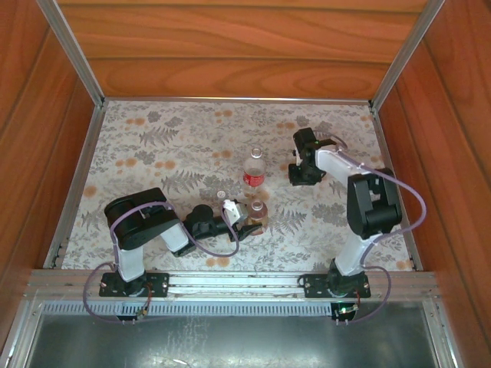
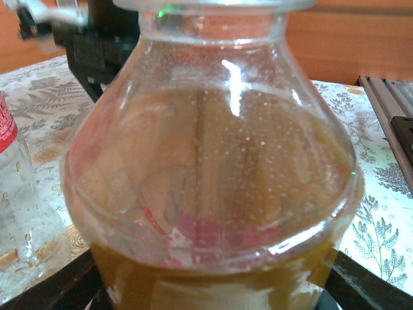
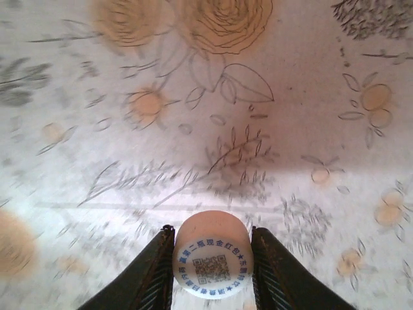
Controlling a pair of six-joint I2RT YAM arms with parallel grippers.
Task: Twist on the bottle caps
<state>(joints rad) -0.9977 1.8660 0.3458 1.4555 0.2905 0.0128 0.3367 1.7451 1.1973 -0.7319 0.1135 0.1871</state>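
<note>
The clear bottle [image 1: 254,172] crowds the amber bottle [image 1: 258,215]; far-left tablecloth [image 1: 146,142] seems open.

amber bottle [image 2: 213,194]: mouth and base cut off above and below;
clear bottle [image 2: 19,194]: cut by the left edge;
desk [image 3: 64,161]: print blurred;
cap [image 3: 211,255]: lettering unreadable

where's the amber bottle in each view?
Top external: amber bottle low centre, in the left gripper, below the clear bottle.
Left wrist: close up at centre; clear bottle at left edge.
Right wrist: cap between the right gripper's fingers.
Shared landmark: floral cloth.
</note>
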